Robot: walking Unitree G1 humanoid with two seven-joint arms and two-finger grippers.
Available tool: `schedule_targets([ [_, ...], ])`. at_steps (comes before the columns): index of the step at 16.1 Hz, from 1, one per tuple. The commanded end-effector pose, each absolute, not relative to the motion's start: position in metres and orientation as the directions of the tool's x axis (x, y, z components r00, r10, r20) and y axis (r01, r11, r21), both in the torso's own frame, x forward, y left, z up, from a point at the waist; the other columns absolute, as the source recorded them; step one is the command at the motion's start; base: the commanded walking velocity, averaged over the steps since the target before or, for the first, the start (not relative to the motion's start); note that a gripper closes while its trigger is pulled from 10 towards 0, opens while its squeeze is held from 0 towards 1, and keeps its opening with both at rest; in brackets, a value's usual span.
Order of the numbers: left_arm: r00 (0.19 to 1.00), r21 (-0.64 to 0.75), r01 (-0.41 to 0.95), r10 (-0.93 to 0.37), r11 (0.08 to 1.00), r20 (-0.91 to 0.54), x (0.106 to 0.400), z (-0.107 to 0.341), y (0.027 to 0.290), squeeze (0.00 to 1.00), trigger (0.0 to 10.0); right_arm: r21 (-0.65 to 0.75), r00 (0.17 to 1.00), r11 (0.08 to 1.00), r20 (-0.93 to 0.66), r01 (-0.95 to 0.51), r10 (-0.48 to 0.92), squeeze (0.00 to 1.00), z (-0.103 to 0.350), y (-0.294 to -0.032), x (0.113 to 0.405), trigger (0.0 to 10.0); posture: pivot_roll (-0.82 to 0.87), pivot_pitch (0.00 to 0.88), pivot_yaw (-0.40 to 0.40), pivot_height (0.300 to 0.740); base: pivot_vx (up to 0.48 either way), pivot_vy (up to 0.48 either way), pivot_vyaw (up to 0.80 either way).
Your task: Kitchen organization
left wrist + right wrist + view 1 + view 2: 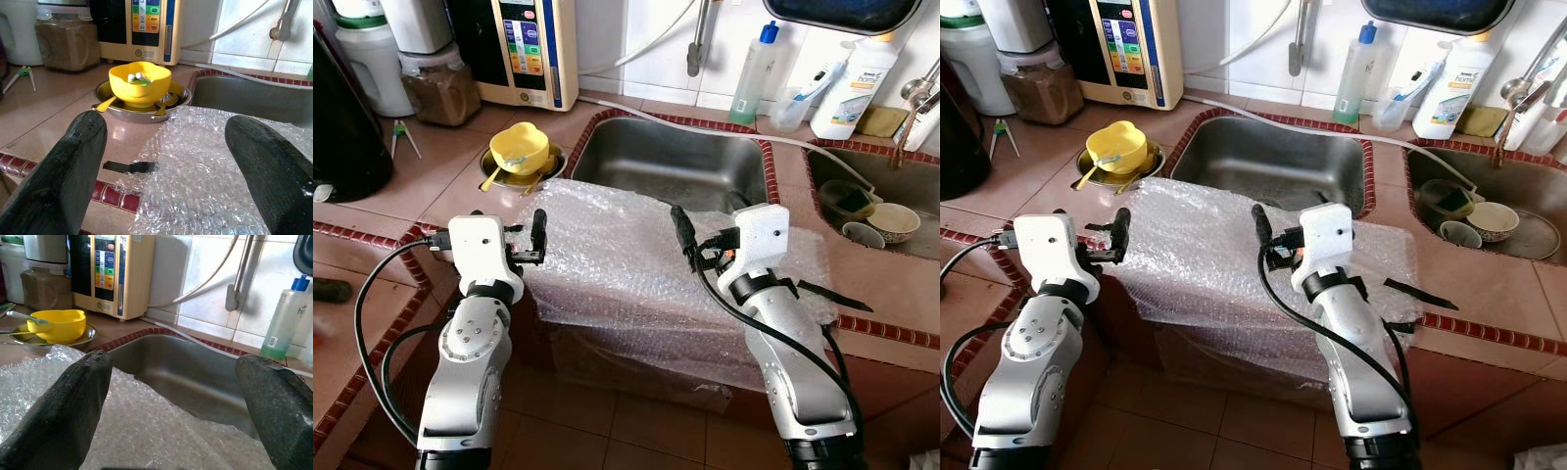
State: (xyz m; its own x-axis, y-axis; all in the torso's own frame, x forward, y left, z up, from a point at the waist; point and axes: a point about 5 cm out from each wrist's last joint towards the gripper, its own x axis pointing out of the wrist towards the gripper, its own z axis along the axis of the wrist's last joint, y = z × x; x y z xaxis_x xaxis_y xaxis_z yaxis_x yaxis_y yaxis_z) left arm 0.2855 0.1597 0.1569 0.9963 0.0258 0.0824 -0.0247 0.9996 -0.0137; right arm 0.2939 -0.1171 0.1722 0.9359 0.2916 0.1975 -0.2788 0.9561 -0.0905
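Tools left (530,238) and right (690,240) both hover open over the clear bubble wrap sheet (626,264) draped off the worktop's (406,176) front edge, so I'd pinch its near corners evenly.

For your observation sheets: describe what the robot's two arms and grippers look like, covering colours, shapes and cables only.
Both arms are jointed silver metal, each ending in a white boxy wrist housing. The left gripper and right gripper each have two long black fingers with a matte, rounded look. Black cables loop loosely along each arm.
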Motion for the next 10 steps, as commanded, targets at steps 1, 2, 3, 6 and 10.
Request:
schedule_targets([
  [1, 0.995, -0.019, -0.009, 0.011, 1.000, 0.099, 0.2859, 0.1628, 0.1576, 0.00, 10.0, -0.098, 0.932, 0.954, 0.207, -0.284, 0.298, 0.00, 0.1761, -0.1186, 0.2916, 10.0, -0.03, 0.066, -0.033, 0.740, 0.000, 0.000, 0.00],
  [2, 0.995, -0.026, -0.002, 0.005, 1.000, 0.098, 0.2860, 0.1627, 0.1568, 0.00, 10.0, -0.099, 0.933, 0.954, 0.204, -0.282, 0.297, 0.00, 0.1760, -0.1192, 0.2917, 10.0, -0.03, 0.067, -0.033, 0.740, 0.277, 0.000, 0.00],
  [3, 0.995, -0.028, 0.000, 0.003, 1.000, 0.099, 0.2860, 0.1629, 0.1563, 0.00, 10.0, -0.100, 0.933, 0.954, 0.204, -0.282, 0.297, 0.00, 0.1760, -0.1193, 0.2918, 10.0, -0.03, 0.067, -0.032, 0.740, 0.394, 0.000, 0.00],
  [6, 0.995, -0.031, 0.011, -0.008, 0.999, 0.101, 0.2860, 0.1631, 0.1542, 0.00, 10.0, -0.108, 0.934, 0.954, 0.199, -0.279, 0.296, 0.00, 0.1755, -0.1203, 0.2914, 10.0, -0.03, 0.067, -0.033, 0.740, 0.419, 0.000, 0.00],
  [10, 0.995, -0.031, 0.014, -0.011, 0.999, 0.100, 0.2859, 0.1631, 0.1533, 0.00, 10.0, -0.117, 0.932, 0.952, 0.201, -0.283, 0.301, 0.00, 0.1759, -0.1200, 0.2910, 10.0, -0.03, 0.065, -0.033, 0.740, 0.426, 0.000, 0.00],
])
